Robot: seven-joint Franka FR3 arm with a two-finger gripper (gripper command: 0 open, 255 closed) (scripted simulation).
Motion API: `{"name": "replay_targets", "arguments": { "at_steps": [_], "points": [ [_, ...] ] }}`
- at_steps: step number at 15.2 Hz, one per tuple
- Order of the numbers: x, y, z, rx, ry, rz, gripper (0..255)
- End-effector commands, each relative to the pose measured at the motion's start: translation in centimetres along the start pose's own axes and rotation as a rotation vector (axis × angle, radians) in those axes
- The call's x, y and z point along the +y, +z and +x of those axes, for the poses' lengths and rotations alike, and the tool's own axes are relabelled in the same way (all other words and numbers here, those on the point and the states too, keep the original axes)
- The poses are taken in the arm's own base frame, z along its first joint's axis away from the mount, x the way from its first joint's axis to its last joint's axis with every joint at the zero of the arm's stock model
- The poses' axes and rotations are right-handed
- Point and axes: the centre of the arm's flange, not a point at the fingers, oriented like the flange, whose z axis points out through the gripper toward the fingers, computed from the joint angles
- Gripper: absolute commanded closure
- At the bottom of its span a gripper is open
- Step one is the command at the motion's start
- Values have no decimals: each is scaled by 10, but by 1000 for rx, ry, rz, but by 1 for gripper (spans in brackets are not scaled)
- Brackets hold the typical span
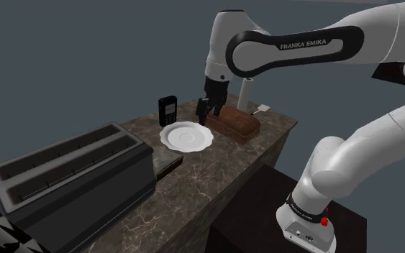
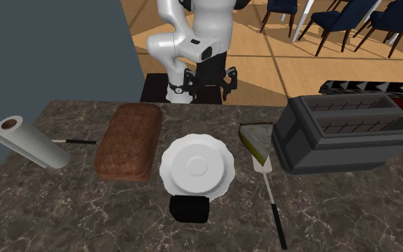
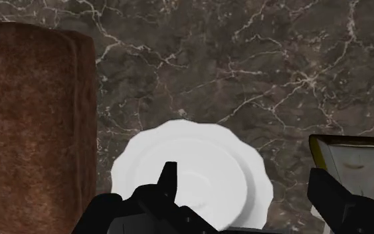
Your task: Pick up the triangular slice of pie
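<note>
The pie slice is a pale wedge with a yellowish crust, lying on the dark marble counter between a white plate and a dark toaster. It rests at the head of a white spatula with a black handle. In the wrist view the slice sits just beyond my right finger, with the plate under the hand. My gripper is open and holds nothing. In the shoulder view the gripper hovers over the far side of the plate, beside the loaf.
A brown loaf lies on the other side of the plate from the slice. A paper towel roll is past the loaf. A small black box stands at the plate's edge. The toaster is bulky and tall.
</note>
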Motion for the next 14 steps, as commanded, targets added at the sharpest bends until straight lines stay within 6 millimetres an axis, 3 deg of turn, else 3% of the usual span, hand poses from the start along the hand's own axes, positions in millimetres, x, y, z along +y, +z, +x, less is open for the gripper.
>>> {"name": "replay_targets", "arguments": {
  "at_steps": [1, 14],
  "points": [
    [-23, 11, 9, 0, -2, 5, 0],
    [-158, 89, 77, -7, -19, 26, 0]
  ]
}}
